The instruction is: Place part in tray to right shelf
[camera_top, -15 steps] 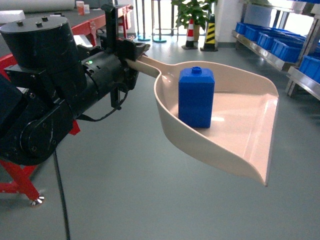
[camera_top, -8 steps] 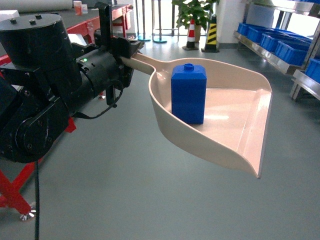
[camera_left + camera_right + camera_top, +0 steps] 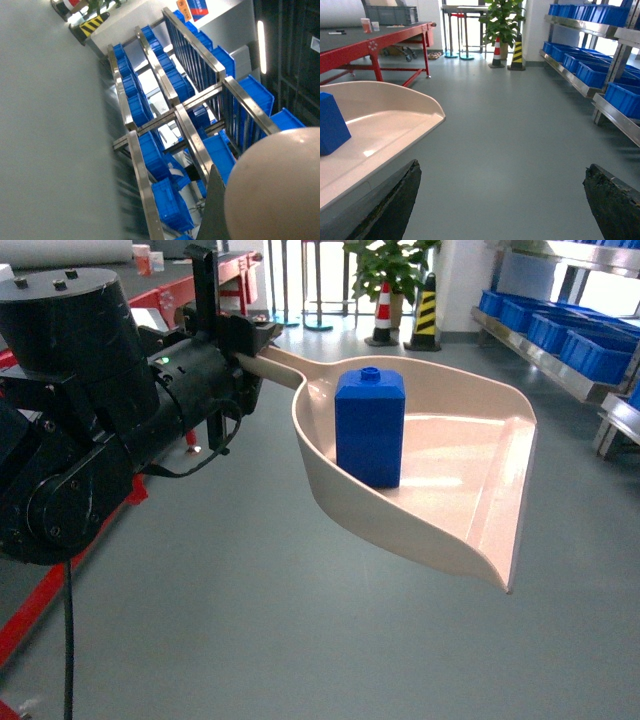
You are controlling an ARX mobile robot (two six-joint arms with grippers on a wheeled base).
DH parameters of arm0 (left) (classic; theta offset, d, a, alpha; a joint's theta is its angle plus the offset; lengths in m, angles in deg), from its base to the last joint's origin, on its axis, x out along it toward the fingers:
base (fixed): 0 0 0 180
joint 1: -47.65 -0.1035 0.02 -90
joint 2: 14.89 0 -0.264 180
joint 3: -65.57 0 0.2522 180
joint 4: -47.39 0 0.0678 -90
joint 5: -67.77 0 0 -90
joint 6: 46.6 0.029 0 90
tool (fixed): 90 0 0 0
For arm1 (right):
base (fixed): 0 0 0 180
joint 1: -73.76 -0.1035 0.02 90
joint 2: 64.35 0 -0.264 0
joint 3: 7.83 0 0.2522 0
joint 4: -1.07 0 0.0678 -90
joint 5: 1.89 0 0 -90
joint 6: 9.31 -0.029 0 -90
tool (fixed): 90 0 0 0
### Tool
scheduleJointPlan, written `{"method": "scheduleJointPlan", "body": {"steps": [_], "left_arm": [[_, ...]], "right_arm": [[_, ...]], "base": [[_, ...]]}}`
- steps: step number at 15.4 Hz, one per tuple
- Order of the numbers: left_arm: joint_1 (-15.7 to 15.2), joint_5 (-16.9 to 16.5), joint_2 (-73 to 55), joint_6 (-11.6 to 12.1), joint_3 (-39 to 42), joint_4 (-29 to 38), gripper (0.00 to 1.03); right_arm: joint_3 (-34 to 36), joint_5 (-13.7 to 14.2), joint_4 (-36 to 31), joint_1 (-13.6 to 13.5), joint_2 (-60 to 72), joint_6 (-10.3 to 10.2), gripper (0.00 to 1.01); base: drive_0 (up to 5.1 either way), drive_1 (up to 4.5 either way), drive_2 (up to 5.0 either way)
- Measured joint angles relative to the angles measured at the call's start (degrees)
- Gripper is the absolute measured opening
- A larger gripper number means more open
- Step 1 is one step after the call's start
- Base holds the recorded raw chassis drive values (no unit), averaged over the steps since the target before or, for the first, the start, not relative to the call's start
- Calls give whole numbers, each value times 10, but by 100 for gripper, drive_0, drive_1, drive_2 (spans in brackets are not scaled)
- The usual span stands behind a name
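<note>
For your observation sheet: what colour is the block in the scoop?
Bright blue block; clearest in the head view.

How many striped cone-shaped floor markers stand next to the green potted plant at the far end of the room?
2. A red-and-white traffic cone stands directly below the green potted plant; a yellow-and-black striped cone stands just right of it. The pale beige plastic scoop might hide others.

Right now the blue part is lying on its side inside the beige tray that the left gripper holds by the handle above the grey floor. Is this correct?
Not quite. The blue part is not lying on its side: the head view shows it standing upright, knob on top, inside the beige tray. The rest is correct: the left gripper holds the tray by its handle above the grey floor.
</note>
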Motion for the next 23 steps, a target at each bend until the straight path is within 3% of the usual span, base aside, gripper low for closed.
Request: {"method": "scheduleJointPlan", "body": {"steps": [23], "left_arm": [[1, 0, 0, 0, 0, 1, 13]], "right_arm": [[0, 0, 1, 0, 0, 0, 98]], "base": [[0, 421, -421]]}}
